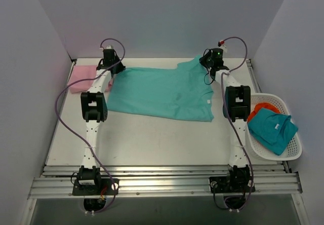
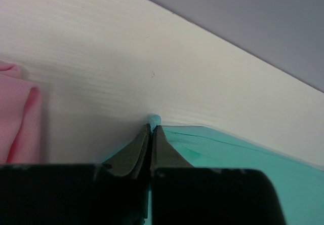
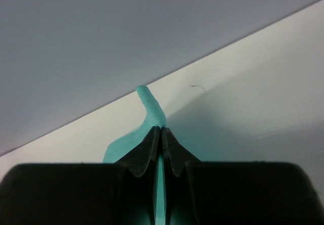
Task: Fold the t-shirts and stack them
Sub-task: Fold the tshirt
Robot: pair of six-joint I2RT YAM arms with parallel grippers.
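Observation:
A light turquoise-green t-shirt [image 1: 162, 92] lies spread across the back half of the table. My left gripper [image 1: 113, 68] is shut on its far left corner; a nub of the green cloth [image 2: 154, 119] pokes out past the closed tips [image 2: 152, 129]. At the far right corner, my right gripper [image 1: 211, 63] is shut on the same shirt, a strip of cloth [image 3: 151, 106] curling up past its tips [image 3: 161, 129]. A folded pale pink t-shirt [image 1: 83, 77] lies at the back left, beside the left gripper; its edge [image 2: 17, 118] fills the left side of the left wrist view.
A white basket [image 1: 291, 151] stands at the right edge of the table, holding a teal garment [image 1: 272, 127] over an orange one [image 1: 262, 107]. Grey walls close in the back and both sides. Both arms reach up the table from its near edge.

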